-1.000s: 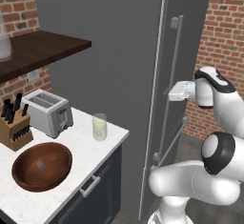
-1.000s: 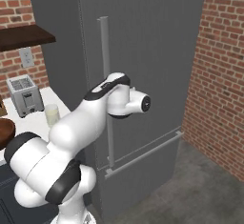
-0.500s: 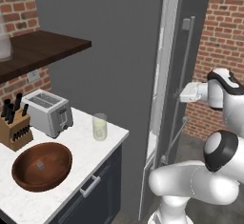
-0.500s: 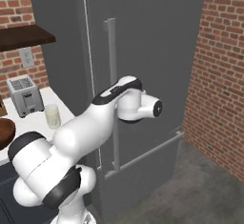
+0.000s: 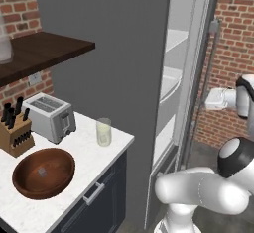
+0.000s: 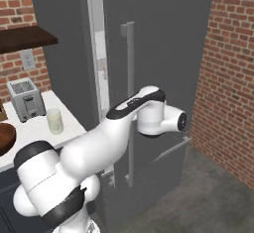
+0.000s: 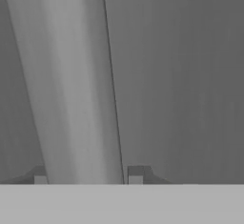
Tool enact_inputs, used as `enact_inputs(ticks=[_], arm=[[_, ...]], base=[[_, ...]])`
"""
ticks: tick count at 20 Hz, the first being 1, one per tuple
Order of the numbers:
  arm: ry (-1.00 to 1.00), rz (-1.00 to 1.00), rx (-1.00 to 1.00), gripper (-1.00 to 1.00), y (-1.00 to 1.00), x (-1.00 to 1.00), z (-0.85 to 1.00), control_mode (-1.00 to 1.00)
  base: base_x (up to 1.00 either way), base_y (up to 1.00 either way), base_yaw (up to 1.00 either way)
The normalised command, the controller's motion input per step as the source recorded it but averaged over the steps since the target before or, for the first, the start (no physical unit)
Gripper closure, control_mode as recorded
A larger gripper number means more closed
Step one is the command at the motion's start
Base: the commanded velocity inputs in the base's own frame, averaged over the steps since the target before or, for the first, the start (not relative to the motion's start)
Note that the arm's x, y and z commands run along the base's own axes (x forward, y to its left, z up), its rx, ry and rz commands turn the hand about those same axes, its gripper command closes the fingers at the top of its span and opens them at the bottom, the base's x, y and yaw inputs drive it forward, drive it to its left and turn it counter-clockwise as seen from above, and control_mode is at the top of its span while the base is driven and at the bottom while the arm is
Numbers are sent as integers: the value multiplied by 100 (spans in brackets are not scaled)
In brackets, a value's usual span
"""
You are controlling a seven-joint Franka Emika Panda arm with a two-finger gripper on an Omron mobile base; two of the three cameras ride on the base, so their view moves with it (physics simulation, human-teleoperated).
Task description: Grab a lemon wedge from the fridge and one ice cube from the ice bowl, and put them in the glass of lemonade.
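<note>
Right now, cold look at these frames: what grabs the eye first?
The tall grey fridge with its door swung partly open, pale shelves showing inside. The white arm reaches to the door's long vertical handle, and in the hand view the claw has its fingertips either side of that bar. On the white counter to the left stand the dark wooden ice bowl and the glass of lemonade.

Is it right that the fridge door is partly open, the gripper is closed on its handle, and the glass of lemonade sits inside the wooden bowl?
Not quite. The left base view shows the glass of lemonade on the counter beside the ice bowl, not in it. The rest holds: the fridge door is partly open, and the gripper is closed on the handle.
</note>
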Motion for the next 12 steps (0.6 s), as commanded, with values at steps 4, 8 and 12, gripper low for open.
enact_inputs(ticks=[4,8,12], arm=[[0,0,0,100,-85,-24,0,-100],[0,0,0,100,-82,-28,0,-100],[0,0,0,100,-82,-24,0,-100]], base=[[0,0,0],[0,0,0],[0,0,0]])
